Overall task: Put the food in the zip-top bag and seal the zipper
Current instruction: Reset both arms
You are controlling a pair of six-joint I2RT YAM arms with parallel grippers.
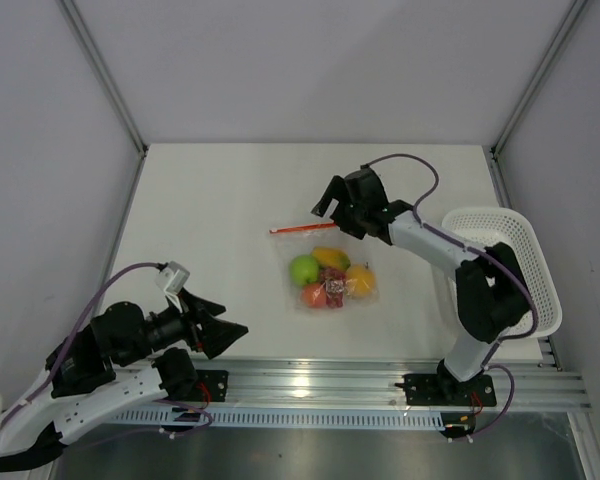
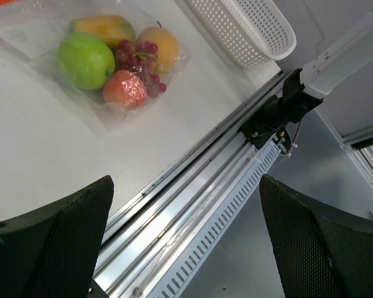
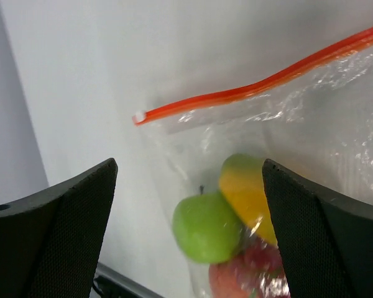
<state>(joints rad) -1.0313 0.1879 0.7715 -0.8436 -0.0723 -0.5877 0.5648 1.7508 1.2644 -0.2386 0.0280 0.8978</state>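
At the near left edge of the table, the left gripper hangs with its jaws spread wide and nothing between them, well apart from the work. It is best left parked there unless the bag needs anchoring. In the middle of the table lies the zip-top bag, flat, with the food gathered inside it: a lime green fruit, yellow-orange pieces, a red one and a dark cluster, all well apart from the mouth. The zipper runs along the bag's far edge as one thin orange-red line with its white tab at the left end. It still needs pressing, as the pictures cannot confirm the seal along its whole length. Over the zipper's right end the right gripper hovers with its jaws fully apart, gripping nothing. The job appears unfinished, so the sensible move is down to pinch the zipper, keeping the fingertips off the crinkly film. If any stretch gapes, pinch the strip there and press along it. The white basket on the far right plays no part.
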